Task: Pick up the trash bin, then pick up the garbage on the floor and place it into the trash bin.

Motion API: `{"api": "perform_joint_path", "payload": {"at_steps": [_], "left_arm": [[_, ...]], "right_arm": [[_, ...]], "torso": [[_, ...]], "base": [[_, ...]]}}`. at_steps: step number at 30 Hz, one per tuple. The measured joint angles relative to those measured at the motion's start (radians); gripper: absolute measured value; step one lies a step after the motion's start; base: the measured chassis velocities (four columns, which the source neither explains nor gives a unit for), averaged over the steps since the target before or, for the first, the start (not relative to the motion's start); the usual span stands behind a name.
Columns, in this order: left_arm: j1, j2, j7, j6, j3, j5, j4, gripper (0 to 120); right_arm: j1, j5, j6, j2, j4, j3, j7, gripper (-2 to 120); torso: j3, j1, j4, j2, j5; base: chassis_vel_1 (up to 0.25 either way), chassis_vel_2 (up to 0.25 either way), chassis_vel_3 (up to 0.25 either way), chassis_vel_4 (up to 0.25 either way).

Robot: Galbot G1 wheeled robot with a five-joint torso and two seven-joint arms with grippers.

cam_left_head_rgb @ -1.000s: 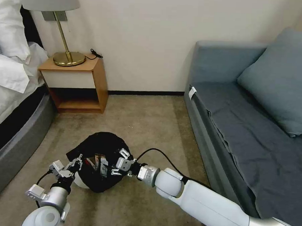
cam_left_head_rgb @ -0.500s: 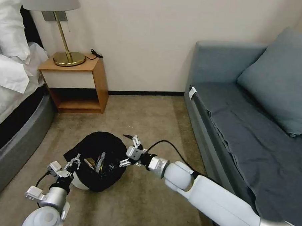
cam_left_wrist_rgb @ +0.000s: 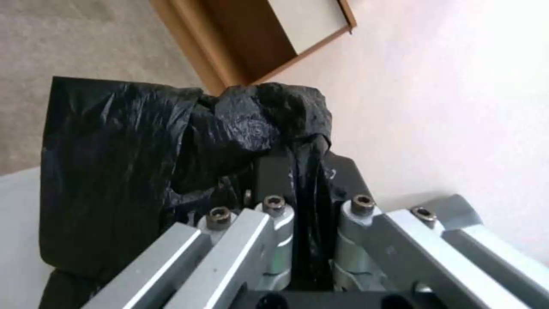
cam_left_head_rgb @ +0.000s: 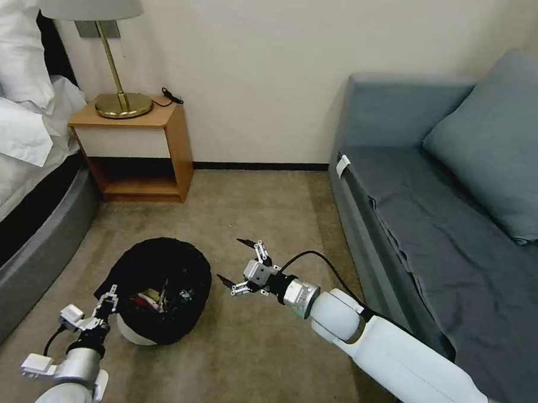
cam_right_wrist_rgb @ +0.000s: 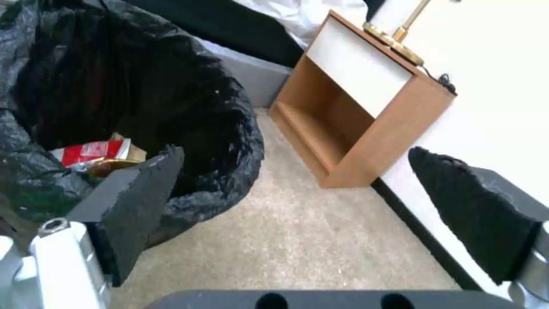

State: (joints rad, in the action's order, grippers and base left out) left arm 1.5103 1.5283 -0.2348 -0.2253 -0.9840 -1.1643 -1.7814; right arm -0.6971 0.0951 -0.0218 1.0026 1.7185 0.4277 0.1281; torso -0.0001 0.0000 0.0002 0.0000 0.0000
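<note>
The trash bin (cam_left_head_rgb: pixel 158 292) is held at the near left of the scene, tilted so that its mouth faces up and toward the right, which is judged to keep the opening presented to the free arm. It is gripped by the left gripper (cam_left_head_rgb: pixel 107 298) at the near-left part of its rim. In the left wrist view a fold of the black bag (cam_left_wrist_rgb: pixel 171 141) is seen pinched between the clenched fingers (cam_left_wrist_rgb: pixel 274 214), so the bin is carried by its rim and liner rather than by its body. A white patch of the bin's wall is visible below the bag, at its near side.

Inside the bin, garbage (cam_right_wrist_rgb: pixel 97 152) is already lying: a red-and-white wrapper over something brownish is seen in the right wrist view. No further litter can be made out on the carpet (cam_left_head_rgb: pixel 263 207) that is in view, so the collecting is judged to be largely or wholly done.

The right gripper (cam_left_head_rgb: pixel 238 262) is held just to the right of the bin, apart from it, low above the carpet. Its jaws are spread wide and nothing is held or touched by them; bare carpet and the bedside table (cam_right_wrist_rgb: pixel 354 103) are seen between the two dark pads (cam_right_wrist_rgb: pixel 143 189).
</note>
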Motion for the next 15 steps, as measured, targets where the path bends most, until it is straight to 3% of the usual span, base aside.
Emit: {"api": "perform_joint_path", "payload": {"at_steps": [11, 15], "left_arm": [[0.018, -0.002, 0.031, -0.003, -0.032, -0.017, -0.003, 4], [0.035, -0.003, 0.029, -0.012, -0.038, 0.018, -0.043, 21]], "right_arm": [[-0.015, -0.002, 0.002, -0.021, 0.021, -0.013, 0.000, 100], [-0.033, -0.003, 0.002, -0.045, 0.041, -0.025, 0.001, 100]], "torso": [[0.000, 0.000, -0.0001, 0.000, -0.0002], [0.000, 0.000, -0.0003, 0.000, -0.0004]], "base": [[0.000, 0.000, 0.000, 0.000], [0.000, 0.000, 0.000, 0.000]]}}
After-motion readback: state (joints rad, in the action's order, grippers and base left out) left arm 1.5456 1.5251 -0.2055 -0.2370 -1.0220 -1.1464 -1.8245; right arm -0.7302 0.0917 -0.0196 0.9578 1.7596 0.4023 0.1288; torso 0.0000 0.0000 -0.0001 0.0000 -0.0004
